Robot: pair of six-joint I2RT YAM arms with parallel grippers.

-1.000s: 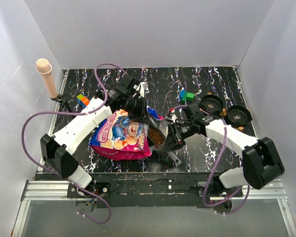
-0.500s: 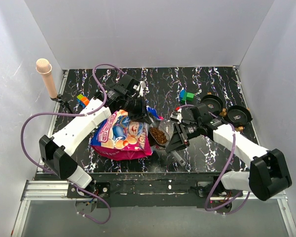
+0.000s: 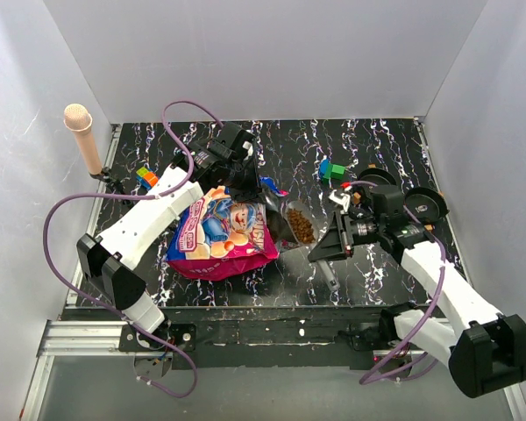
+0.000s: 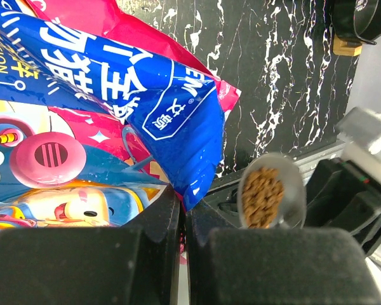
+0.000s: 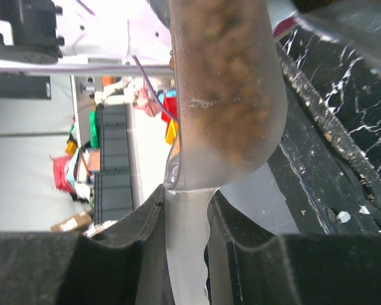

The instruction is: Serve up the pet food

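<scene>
The magenta-pink pet food bag lies left of centre on the black marbled table. My left gripper is shut on the bag's top edge; in the left wrist view the jaws pinch the pink and blue foil. My right gripper is shut on the handle of a clear scoop filled with brown kibble, held just right of the bag's mouth. The right wrist view shows the handle between the fingers and the kibble in the scoop. The scoop also shows in the left wrist view.
Two black bowls with orange tabs stand at the right, behind my right arm. Toy blocks lie at the back centre and the back left. A pink-tipped post stands at the far left. White walls close in three sides.
My right gripper has lifted the filled scoop beside the bag's mouth and moved it slightly right. The left gripper has shifted slightly back, still holding the bag's edge.
</scene>
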